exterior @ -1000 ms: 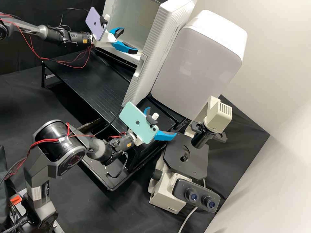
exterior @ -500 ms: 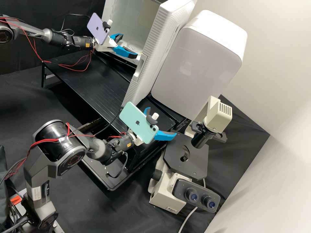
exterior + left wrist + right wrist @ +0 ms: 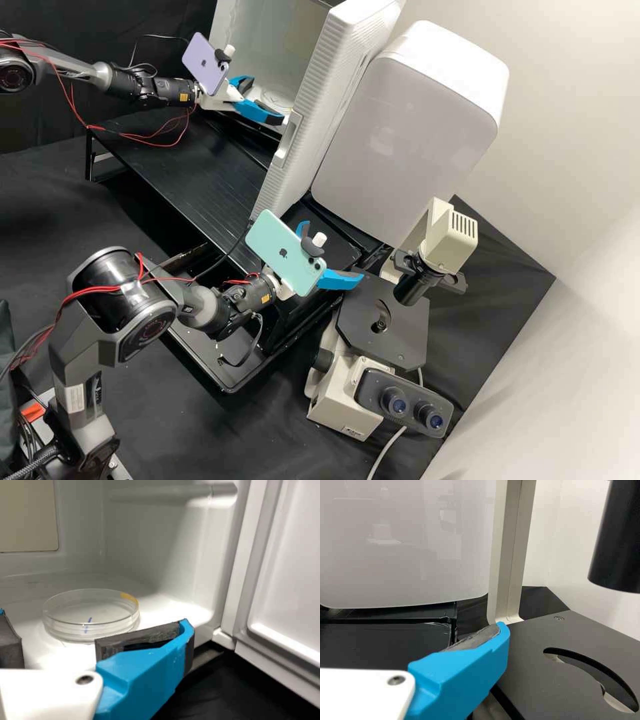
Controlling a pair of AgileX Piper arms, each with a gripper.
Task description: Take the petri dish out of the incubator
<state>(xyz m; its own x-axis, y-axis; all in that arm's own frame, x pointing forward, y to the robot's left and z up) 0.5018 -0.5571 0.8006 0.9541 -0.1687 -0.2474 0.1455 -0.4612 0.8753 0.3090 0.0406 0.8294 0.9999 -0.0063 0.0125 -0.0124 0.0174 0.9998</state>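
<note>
Approach to the grasp was the step in hand: the left gripper (image 3: pixel 261 100) stood at the mouth of the incubator (image 3: pixel 165 555) with jaws apart, and the petri dish (image 3: pixel 90 612) lay flat on its white floor just ahead, not yet held. The next move seemingly called for easing forward until both fingers flanked the rim, then closing gently. The right gripper (image 3: pixel 328 261) hung empty, jaws apart, by the microscope stage (image 3: pixel 570 645).
</note>
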